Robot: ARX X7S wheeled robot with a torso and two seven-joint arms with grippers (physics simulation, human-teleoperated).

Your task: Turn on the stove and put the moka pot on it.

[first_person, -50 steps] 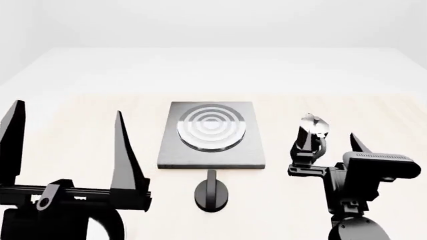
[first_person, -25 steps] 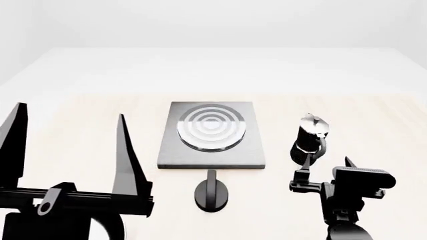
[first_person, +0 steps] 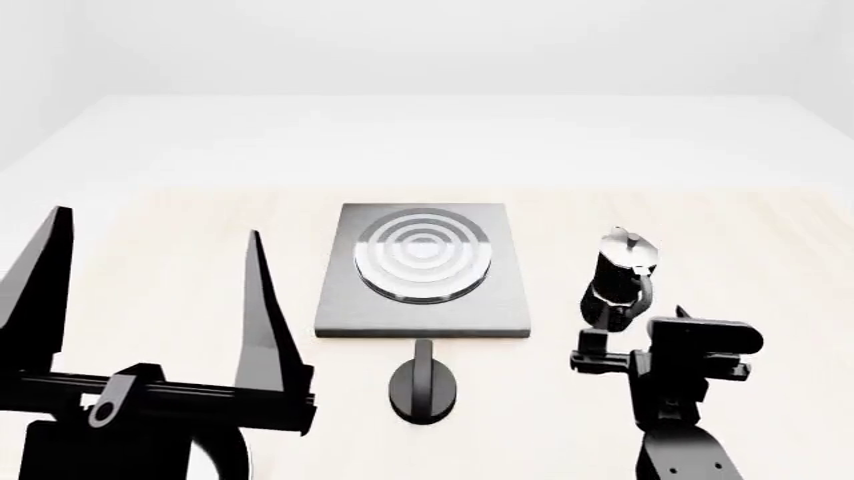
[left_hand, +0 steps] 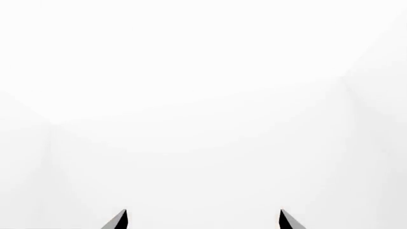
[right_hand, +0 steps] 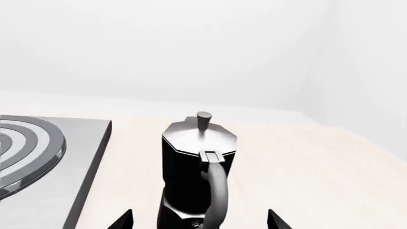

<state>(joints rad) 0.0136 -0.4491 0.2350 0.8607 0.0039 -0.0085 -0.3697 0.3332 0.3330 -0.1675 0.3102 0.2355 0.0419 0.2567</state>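
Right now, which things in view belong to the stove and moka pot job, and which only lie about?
For the job:
- stove, with its knob
- moka pot, standing on the table beside the stove
- right tool, open, behind the pot's handle
- left tool, open and raised, holding nothing

Lying about:
- nothing else visible; only the table

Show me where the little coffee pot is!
In the head view the coffee pot stands on the table, right of the stove, just beyond the right claw.

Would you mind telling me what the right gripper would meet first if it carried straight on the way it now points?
Most likely the moka pot: its handle sits between the open jaws of the right gripper, facing it. Depth is uncertain, but nothing shows in between.
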